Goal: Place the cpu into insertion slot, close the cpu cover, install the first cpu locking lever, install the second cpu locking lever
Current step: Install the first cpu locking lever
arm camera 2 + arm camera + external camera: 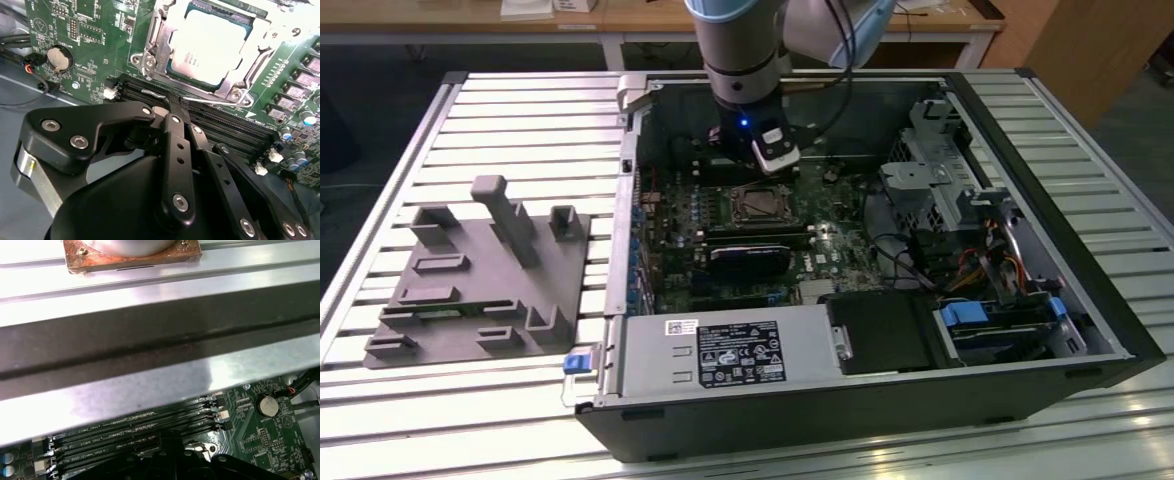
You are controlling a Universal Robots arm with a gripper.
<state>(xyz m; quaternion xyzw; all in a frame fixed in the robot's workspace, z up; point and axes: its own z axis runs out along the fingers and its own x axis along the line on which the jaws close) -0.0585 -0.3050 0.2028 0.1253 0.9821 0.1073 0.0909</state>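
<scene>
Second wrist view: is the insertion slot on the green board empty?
No, the cpu sits in it, its silvery top showing through the square window of the cpu cover lying over it.

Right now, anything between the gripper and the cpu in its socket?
Nothing visible blocks it. In the second wrist view the gripper hangs over the memory slots, just beside the insertion slot. The cpu already sits there with the cpu cover framing it; a thin metal rod runs along the near edge.

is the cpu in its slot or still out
In. In the second wrist view the cpu sits flat inside the insertion slot, with the cpu cover framing its edges.
</scene>
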